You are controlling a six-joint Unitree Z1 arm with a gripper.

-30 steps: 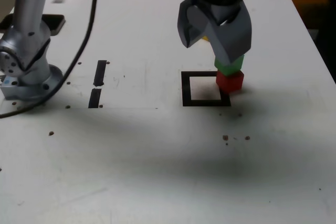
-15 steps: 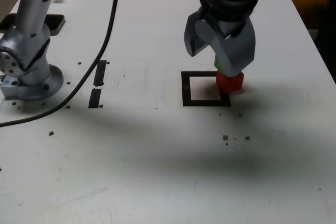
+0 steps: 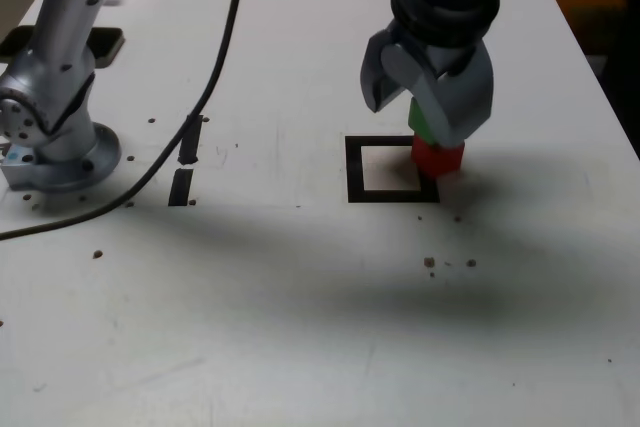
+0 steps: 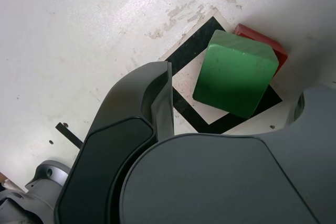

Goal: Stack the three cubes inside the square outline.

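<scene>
The green cube (image 3: pixel 419 126) sits on top of the red cube (image 3: pixel 438 158). This pair stands on the right side strip of the square outline (image 3: pixel 354 169) as the exterior view shows it, partly outside the white interior. My gripper (image 3: pixel 418 115) is open and straddles the green cube, one grey finger on each side with gaps showing. In the wrist view the green cube (image 4: pixel 236 80) lies between the fingers (image 4: pixel 160 103), with the red cube (image 4: pixel 274 45) peeking out beneath it and the outline's black tape (image 4: pixel 191 51) under both. The yellow cube is hidden.
The arm's silver base (image 3: pixel 55 142) stands at the exterior view's left, with a black cable (image 3: pixel 215 77) trailing across the table. Two short black tape strips (image 3: pixel 183 165) lie between base and outline. Small crumbs (image 3: pixel 430 262) dot the table near the front.
The gripper has come down and slightly rightward in the exterior view, now covering more of the green cube. The cable has swung to the right. The cubes have not moved.
</scene>
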